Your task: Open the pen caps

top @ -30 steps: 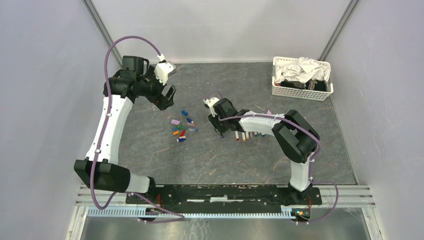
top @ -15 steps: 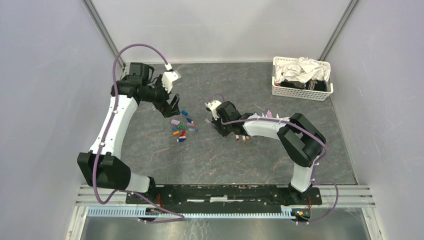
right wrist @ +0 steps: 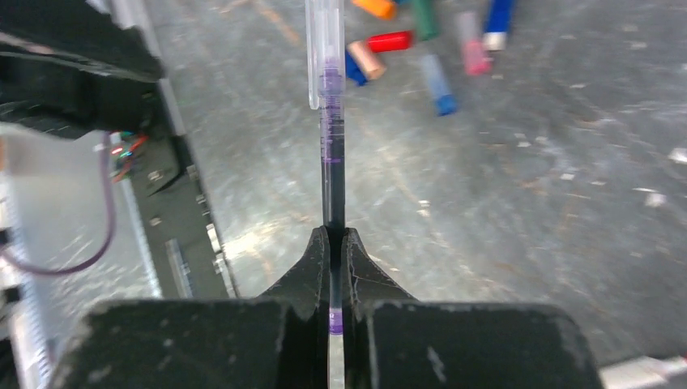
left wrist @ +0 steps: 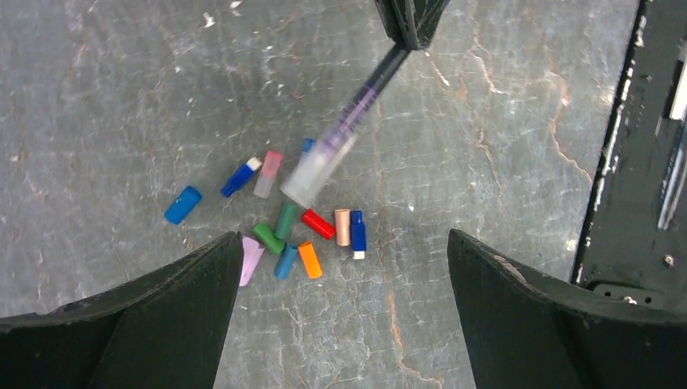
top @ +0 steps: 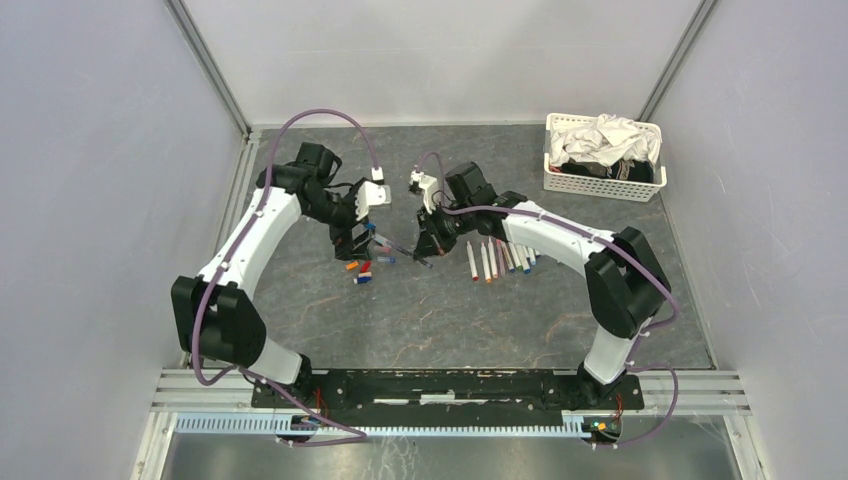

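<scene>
My right gripper (right wrist: 334, 243) is shut on a thin pen (right wrist: 332, 154) with a dark and purple barrel and a clear cap (right wrist: 322, 49). It holds the pen out over a heap of loose pen caps (left wrist: 309, 259) in blue, red, orange, green, pink and lilac. My left gripper (left wrist: 342, 243) is open and empty well above those caps, its jaws wide apart, and the pen's capped end (left wrist: 312, 174) lies beyond its fingertips. In the top view the left gripper (top: 352, 243) and the right gripper (top: 428, 243) face each other with the pen (top: 400, 248) between them. Several white pens (top: 495, 260) lie in a row to the right.
A white mesh basket (top: 565, 182) holding cloth stands at the back right. The black base rail (top: 450, 385) runs along the near edge. The grey side walls stand close on both sides.
My right gripper lifted a pen from the row and swung it left. My left arm came right and down over the caps to face it.
</scene>
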### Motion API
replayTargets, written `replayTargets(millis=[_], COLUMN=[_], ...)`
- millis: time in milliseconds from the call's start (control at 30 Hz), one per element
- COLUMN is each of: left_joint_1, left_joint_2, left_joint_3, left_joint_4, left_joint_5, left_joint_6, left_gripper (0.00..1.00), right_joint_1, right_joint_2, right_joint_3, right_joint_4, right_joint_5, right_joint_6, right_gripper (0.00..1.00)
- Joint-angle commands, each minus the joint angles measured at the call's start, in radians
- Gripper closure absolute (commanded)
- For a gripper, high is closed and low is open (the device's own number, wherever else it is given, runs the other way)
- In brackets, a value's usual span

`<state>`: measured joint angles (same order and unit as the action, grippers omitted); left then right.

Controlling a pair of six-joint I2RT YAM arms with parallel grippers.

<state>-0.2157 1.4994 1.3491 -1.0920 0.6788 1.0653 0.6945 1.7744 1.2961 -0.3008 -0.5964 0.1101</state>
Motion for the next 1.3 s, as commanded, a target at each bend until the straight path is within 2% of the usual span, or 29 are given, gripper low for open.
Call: replayTargets(millis=[0,233,467,667,733,800,833,867,933,1067,1133,1267], left_joint_1=[-0.064,-0.193,-0.223,-0.238,-0.256,-0.275,-0.28,-0.284,-0.298,-0.316,-0.317,-0.317], left_joint_2=[-0.029,-0.01,-0.028,-0.058,-0.064,-0.071,-0.074,-0.076,-0.082,-0.085,-0.089,-0.099], left_joint_3=[0.076,0.109,0.053,0.019,0.011,0.009,0.014,0.02,0.028,0.023,0.016,-0.002], left_joint_4=[-0.088,-0.131,-0.135,-0.112,-0.103,-0.087,-0.079,-0.078,-0.079,-0.082,-0.082,-0.082], left_joint_5=[0.031,-0.08,-0.155,-0.181,-0.179,-0.176,-0.169,-0.159,-0.151,-0.16,-0.162,-0.197], left_joint_6=[0.2,0.252,0.284,0.305,0.299,0.276,0.262,0.255,0.248,0.237,0.236,0.251], left_gripper=[0.0,0.01,0.19,0.51,0.66,0.93,0.97,0.98,0.98,0.98,0.98,0.98], right_joint_1=[0.004,0.004,0.004,0.005,0.006,0.006,0.01,0.017,0.035,0.05,0.055,0.056], right_joint_2=[-0.066,-0.109,-0.092,-0.08,-0.078,-0.073,-0.067,-0.061,-0.048,-0.008,0.014,0.022], right_joint_3=[-0.002,-0.041,-0.015,0.001,-0.004,-0.009,-0.01,-0.009,-0.011,-0.006,0.005,0.01], right_joint_4=[-0.021,0.034,-0.024,-0.033,-0.011,0.012,0.029,0.05,0.114,0.23,0.24,0.185], right_joint_5=[-0.276,-0.364,-0.373,-0.375,-0.376,-0.365,-0.358,-0.356,-0.359,-0.399,-0.414,-0.424], right_joint_6=[0.055,0.143,0.125,0.135,0.159,0.193,0.223,0.246,0.303,0.398,0.409,0.365], right_gripper=[1.0,1.0,1.0,1.0,1.0,1.0,0.96,0.85,0.73,0.66,0.67,0.9])
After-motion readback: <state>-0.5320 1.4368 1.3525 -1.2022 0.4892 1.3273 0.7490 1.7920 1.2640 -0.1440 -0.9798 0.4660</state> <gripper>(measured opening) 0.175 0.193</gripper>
